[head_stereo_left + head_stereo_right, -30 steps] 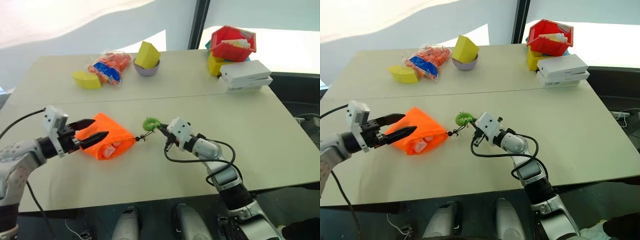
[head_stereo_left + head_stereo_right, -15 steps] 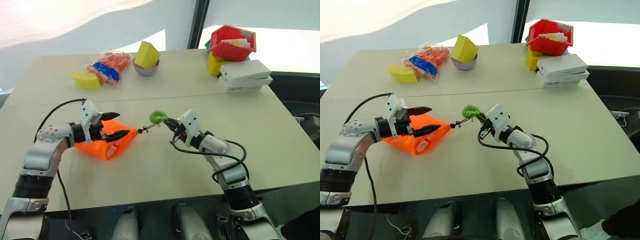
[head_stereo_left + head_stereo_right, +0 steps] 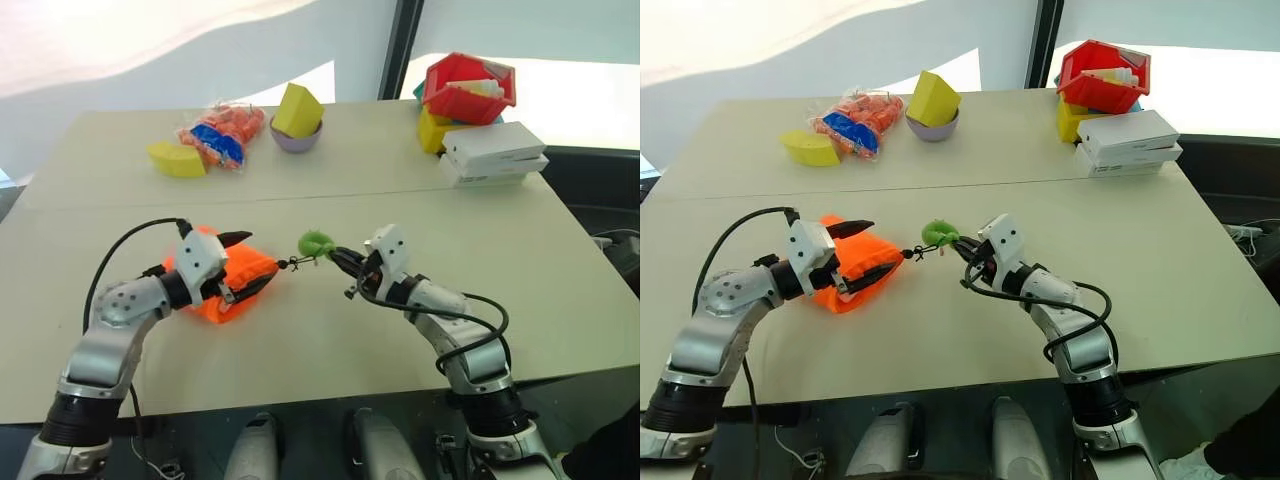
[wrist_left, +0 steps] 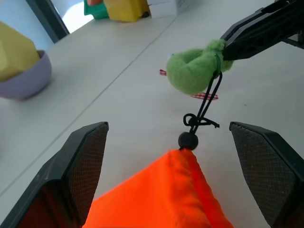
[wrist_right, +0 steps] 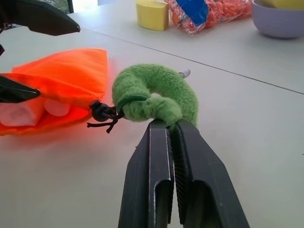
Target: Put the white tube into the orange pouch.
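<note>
**Pouch straddled by the left fingers, ring pinched by the right**

Toward the near edge of the worktop (image 3: 560,300), left of its middle, lies the orange pouch (image 3: 240,275). The left gripper (image 3: 243,264) has its fingers (image 4: 85,161) spread wide, one on each side of the pouch's cord end, neither pressing it. In the right wrist view the pouch's open mouth shows the white tube (image 5: 19,113) lying inside, partly hidden by fabric.

From the pouch's tip a thin black cord (image 4: 205,102) with a bead runs to the green ring (image 3: 317,243), which hangs just above the worktop. The right gripper (image 3: 968,249) has its fingers pressed together on that ring, pinching its edge.

Along the far edge stand, from the left corner, a yellow wedge (image 3: 176,159), a clear bag of orange and blue items (image 3: 220,135), a purple bowl (image 3: 296,138) holding a yellow block (image 3: 298,108), then stacked white boxes (image 3: 495,152) and a red bin (image 3: 468,86) at the right corner
</note>
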You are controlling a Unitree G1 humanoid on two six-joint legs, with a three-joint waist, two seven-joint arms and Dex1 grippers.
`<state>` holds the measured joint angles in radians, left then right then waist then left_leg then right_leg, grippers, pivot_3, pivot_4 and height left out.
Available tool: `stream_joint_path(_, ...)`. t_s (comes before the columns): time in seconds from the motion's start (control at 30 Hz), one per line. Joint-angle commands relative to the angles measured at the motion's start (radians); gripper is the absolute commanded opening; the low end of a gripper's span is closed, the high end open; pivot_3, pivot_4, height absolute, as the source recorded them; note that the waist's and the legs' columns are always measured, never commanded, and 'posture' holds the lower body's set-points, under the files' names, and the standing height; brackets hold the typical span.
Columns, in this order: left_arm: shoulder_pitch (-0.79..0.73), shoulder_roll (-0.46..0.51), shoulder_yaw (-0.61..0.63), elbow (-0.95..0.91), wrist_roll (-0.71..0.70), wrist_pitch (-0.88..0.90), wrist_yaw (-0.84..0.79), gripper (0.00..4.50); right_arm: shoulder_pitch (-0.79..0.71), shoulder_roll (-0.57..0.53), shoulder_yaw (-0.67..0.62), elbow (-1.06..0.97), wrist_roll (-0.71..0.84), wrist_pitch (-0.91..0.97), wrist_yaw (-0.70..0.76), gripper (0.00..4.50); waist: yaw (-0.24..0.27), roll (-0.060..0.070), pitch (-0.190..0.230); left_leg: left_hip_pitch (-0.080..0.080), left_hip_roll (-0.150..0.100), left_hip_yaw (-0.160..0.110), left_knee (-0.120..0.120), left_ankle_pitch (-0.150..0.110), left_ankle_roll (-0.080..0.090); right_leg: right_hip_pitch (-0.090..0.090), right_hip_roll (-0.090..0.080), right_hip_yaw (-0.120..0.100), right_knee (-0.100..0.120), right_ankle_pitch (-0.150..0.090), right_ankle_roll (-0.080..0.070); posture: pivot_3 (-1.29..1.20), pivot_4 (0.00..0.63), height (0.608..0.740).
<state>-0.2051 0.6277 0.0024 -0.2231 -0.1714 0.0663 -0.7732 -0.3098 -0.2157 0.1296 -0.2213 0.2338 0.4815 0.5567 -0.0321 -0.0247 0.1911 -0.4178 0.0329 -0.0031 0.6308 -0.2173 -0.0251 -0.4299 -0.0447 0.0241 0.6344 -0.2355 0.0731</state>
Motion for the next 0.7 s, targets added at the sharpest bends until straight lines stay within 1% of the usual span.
stream_joint_path(0.03, 0.016, 0.007, -0.067, -0.042, 0.193, -0.189, 0.072, 4.35, -0.015, 0.007, -0.033, -0.04, 0.051, 0.007, 0.001, 0.0, 0.003, 0.0, 0.0, 0.0, 0.0, 0.0, 0.0, 0.0, 0.0, 0.0, 0.0, 0.0, 0.0, 0.0, 0.0, 0.0, 0.15, 0.74)
stream_joint_path(0.1, 0.032, -0.003, -0.087, -0.04, 0.242, -0.236, 0.102, 4.35, -0.016, 0.007, -0.04, -0.043, 0.07, 0.014, 0.0, 0.0, 0.007, 0.0, 0.0, 0.0, 0.0, 0.001, 0.0, 0.0, 0.0, 0.0, 0.0, 0.0, 0.0, 0.0, 0.0, 0.0, 0.15, 0.74)
stream_joint_path(0.2, 0.064, -0.025, -0.109, -0.028, 0.399, -0.317, 0.226, 4.35, -0.01, 0.01, -0.053, -0.068, 0.112, 0.037, 0.003, 0.0, 0.014, 0.0, 0.0, 0.001, 0.0, 0.001, -0.001, 0.0, 0.0, 0.0, 0.0, 0.0, 0.0, 0.0, 0.0, 0.0, 0.15, 0.74)
stream_joint_path(0.37, 0.101, -0.051, -0.128, -0.009, 0.562, -0.326, 0.347, 4.35, 0.002, 0.002, -0.052, -0.106, 0.16, 0.064, 0.011, 0.0, 0.017, 0.0, 0.0, 0.001, 0.0, 0.001, 0.0, 0.0, 0.0, 0.001, 0.0, 0.0, 0.0, 0.0, 0.0, 0.0, 0.15, 0.74)
stream_joint_path(0.6, 0.087, -0.102, -0.151, 0.045, 0.661, -0.35, 0.474, 4.35, 0.001, -0.005, -0.049, -0.116, 0.184, 0.07, 0.007, 0.0, 0.018, 0.0, 0.0, 0.002, 0.0, 0.001, 0.0, 0.0, 0.0, 0.001, 0.0, 0.0, 0.0, 0.0, 0.0, 0.0, 0.15, 0.74)
stream_joint_path(0.7, 0.078, -0.145, -0.155, 0.071, 0.658, -0.344, 0.512, 4.35, 0.001, -0.007, -0.046, -0.116, 0.188, 0.068, 0.004, 0.0, 0.018, 0.0, 0.0, 0.002, 0.0, 0.001, 0.0, 0.0, 0.0, 0.002, 0.0, 0.0, 0.0, 0.0, 0.0, 0.0, 0.15, 0.74)
